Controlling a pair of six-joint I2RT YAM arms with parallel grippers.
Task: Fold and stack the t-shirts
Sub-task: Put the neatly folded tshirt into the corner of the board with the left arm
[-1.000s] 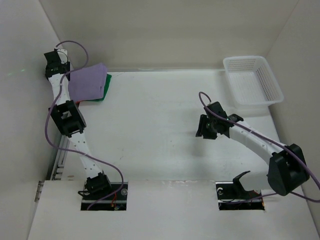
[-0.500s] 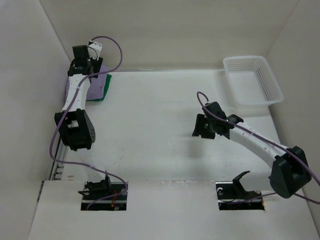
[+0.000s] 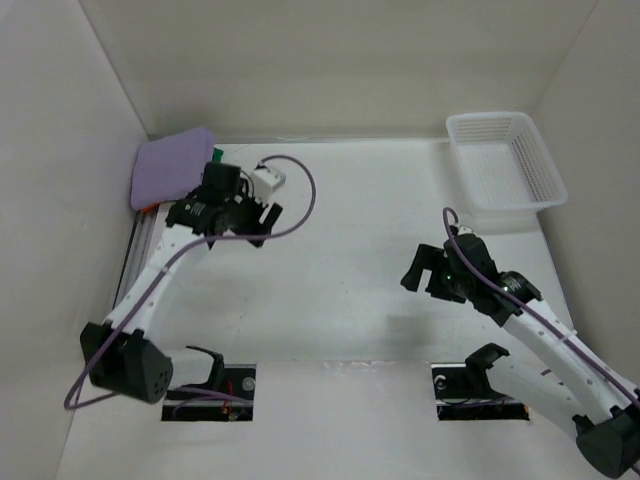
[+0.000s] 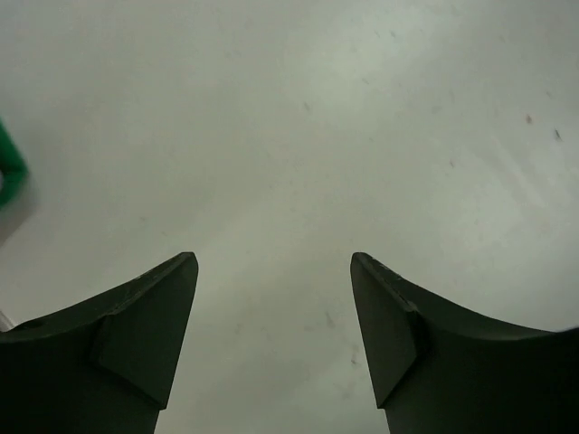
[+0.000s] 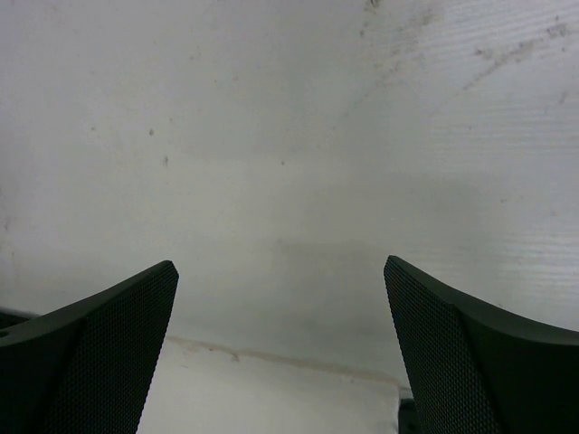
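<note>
Both arms have pulled back in the last second. The left pincer (image 4: pixel 273 260) has come off the corner pile and now hangs released over the bare white counter (image 3: pixel 340 230), nothing between its fingers. The right pincer (image 5: pixel 280 264) has sprung wide apart, also empty, and has retreated toward the near edge.

The folded pale lavender cloth t-shirt (image 3: pixel 170 170) lies on top of the pile in the far-left corner. An edge of the green cloth t-shirt (image 4: pixel 9 167) peeks out beside it, and we see a thin orange sliver (image 3: pixel 147 207) at the pile's near edge. We judge the stacking essentially finished.

The left arm reaches up from a low elbow, its wrist just beside the pile. The white plastic mesh basket (image 3: pixel 505 160) sits well apart.
</note>
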